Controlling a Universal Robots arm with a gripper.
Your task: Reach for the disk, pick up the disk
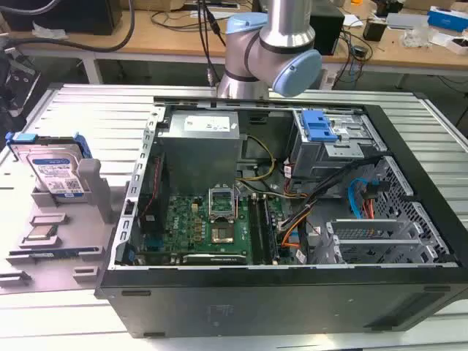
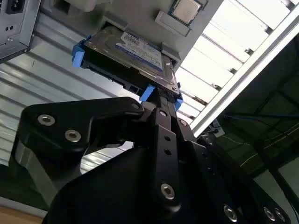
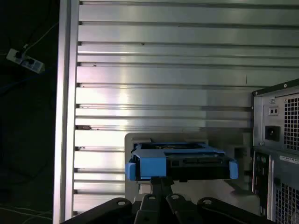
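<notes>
The disk (image 1: pixel 51 172) is a silver hard drive with a white-and-blue label and a blue bracket. It rests tilted in a slot of a grey fixture (image 1: pixel 95 191) at the exterior view's left, beside the computer case. In both wrist views it lies ahead of my gripper: the disk (image 2: pixel 131 49) shows its label face, and the disk (image 3: pixel 180 161) shows its blue-framed end. My gripper (image 2: pixel 161 100) (image 3: pixel 159 183) is black, its fingers shut together with nothing between them. They point at the disk's near edge, apart from it.
An open computer case (image 1: pixel 278 292) stands at the table's middle, its rear panel (image 3: pixel 280 140) beside the fixture. A small grey chip (image 2: pixel 186 9) sits in another fixture pocket. The ribbed aluminium table (image 3: pixel 163 70) ends at an edge, with a power strip (image 3: pixel 21 59) on the floor beyond it.
</notes>
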